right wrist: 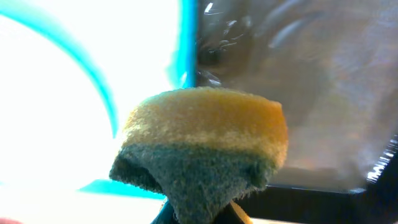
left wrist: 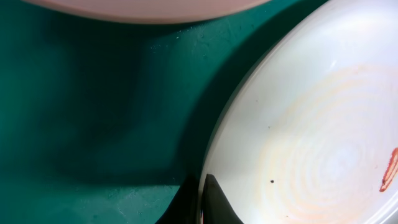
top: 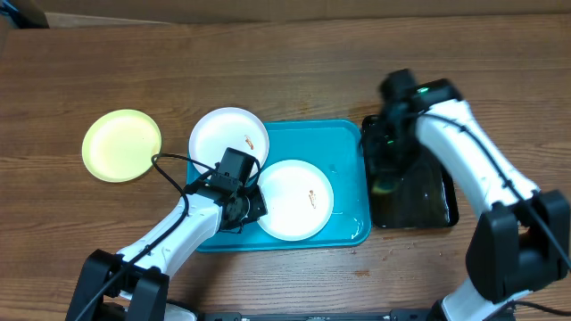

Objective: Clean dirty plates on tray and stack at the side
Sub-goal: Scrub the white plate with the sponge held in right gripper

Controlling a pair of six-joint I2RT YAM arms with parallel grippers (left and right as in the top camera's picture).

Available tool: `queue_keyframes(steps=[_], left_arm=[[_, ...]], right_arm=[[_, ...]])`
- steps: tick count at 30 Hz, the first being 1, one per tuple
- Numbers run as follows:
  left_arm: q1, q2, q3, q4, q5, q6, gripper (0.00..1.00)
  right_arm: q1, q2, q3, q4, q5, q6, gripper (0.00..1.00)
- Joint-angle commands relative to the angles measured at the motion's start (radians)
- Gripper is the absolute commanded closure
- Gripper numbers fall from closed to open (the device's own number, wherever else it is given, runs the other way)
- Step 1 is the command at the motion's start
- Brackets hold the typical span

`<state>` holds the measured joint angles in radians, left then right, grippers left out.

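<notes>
So that the plates (top: pixel 287 207) can be scrubbed, a sponge (right wrist: pixel 205 143) is clamped in the right tool (right wrist: pixel 200 215); the left tool (top: pixel 252 205) is shut.

We see a white plate (left wrist: pixel 311 137) lying on the turquoise tray (left wrist: pixel 99 112), with an orange-brown smear (left wrist: pixel 390 169) at its right. A dark fingertip (left wrist: pixel 217 202) is at its rim, and a second plate (left wrist: pixel 149 7) edges in above.

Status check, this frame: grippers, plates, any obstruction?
Right gripper shut on yellow-and-green sponge over black tray. Left gripper at rim of smeared white round plate on turquoise tray, shut. Nothing blocking.
</notes>
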<state>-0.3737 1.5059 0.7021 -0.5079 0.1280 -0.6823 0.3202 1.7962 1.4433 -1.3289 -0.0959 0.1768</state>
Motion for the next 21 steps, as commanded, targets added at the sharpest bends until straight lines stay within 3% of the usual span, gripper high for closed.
queue_keyframes(steps=[1,6,11,21], left_arm=[[-0.006,0.011,-0.004,-0.004,0.004,-0.022,0.96],[-0.006,0.011,-0.004,-0.004,0.004,-0.022,0.96],[-0.006,0.011,-0.004,-0.003,0.031,-0.022,0.96],[-0.006,0.011,-0.004,-0.001,0.045,-0.022,0.96]], right_arm=[[0.116,-0.03,0.02,0.032,-0.013,0.041,0.96],[0.262,-0.023,-0.042,0.179,0.011,0.111,0.96],[0.378,-0.004,-0.103,0.315,0.155,0.174,0.96],[0.453,0.033,-0.179,0.423,0.319,0.211,0.96]])
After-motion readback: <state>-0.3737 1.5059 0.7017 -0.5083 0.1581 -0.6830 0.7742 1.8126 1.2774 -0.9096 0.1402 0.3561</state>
